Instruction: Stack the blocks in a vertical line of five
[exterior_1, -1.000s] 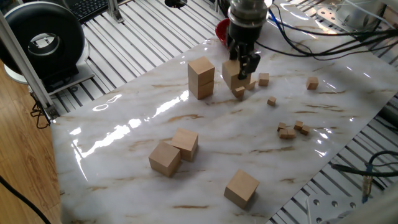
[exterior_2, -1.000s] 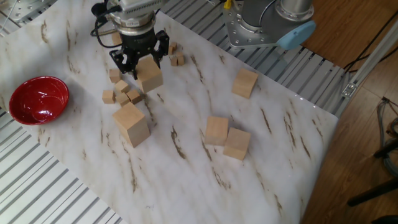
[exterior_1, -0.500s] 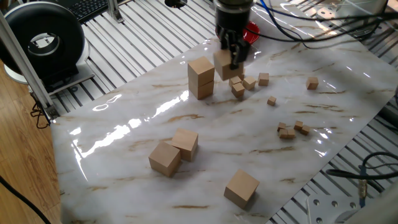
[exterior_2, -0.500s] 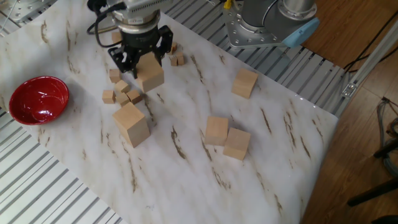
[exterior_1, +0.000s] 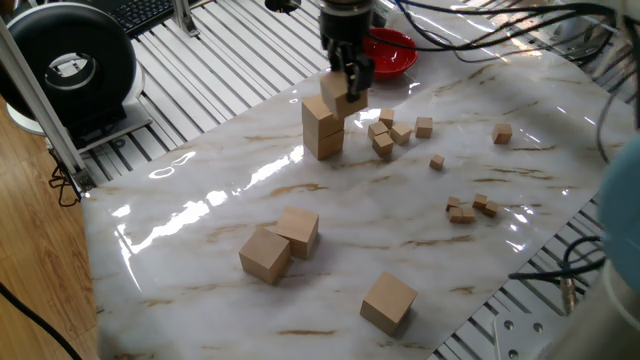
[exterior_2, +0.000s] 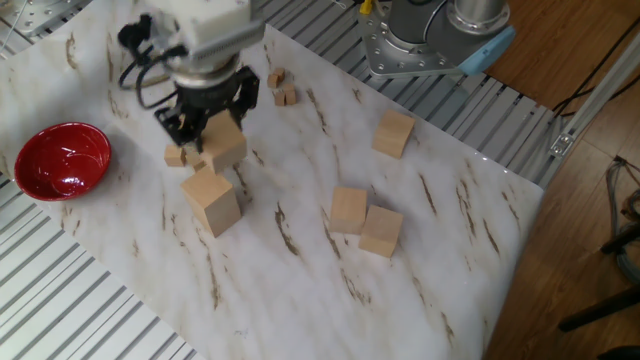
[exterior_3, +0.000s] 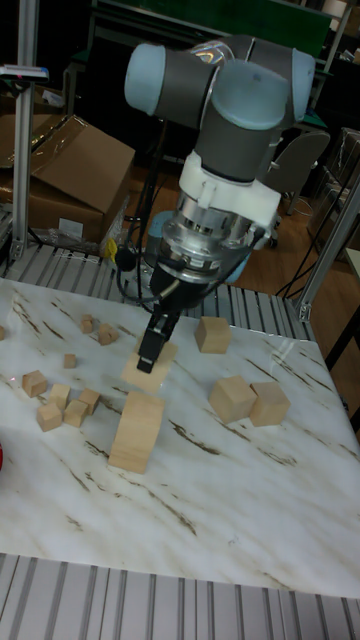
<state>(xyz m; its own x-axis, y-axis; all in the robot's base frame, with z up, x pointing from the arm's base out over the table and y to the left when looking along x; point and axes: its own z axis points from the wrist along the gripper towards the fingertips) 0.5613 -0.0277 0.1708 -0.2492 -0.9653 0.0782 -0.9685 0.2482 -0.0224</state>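
Observation:
My gripper (exterior_1: 346, 84) is shut on one block (exterior_1: 339, 104), holding it in the air just above the upper right of a two-block stack (exterior_1: 323, 130). In the tall fixed view the held block (exterior_3: 150, 373) hangs slightly tilted over the stack (exterior_3: 137, 433), with a small gap or light contact that I cannot settle. Three more blocks lie loose: two touching (exterior_1: 297, 230) (exterior_1: 265, 254) and one alone (exterior_1: 388, 302). In the other fixed view the gripper (exterior_2: 206, 124) grips the block (exterior_2: 227, 149) behind the stack (exterior_2: 212, 201).
Several tiny wooden cubes (exterior_1: 385, 137) lie scattered right of the stack, with more (exterior_1: 466, 208) farther right. A red bowl (exterior_1: 388, 50) sits behind the gripper at the marble sheet's far edge. Slotted metal table (exterior_1: 230, 60) surrounds the sheet.
The gripper has lifted the block from among the tiny cubes and carried it left, over the two-block stack. The other blocks have not moved.

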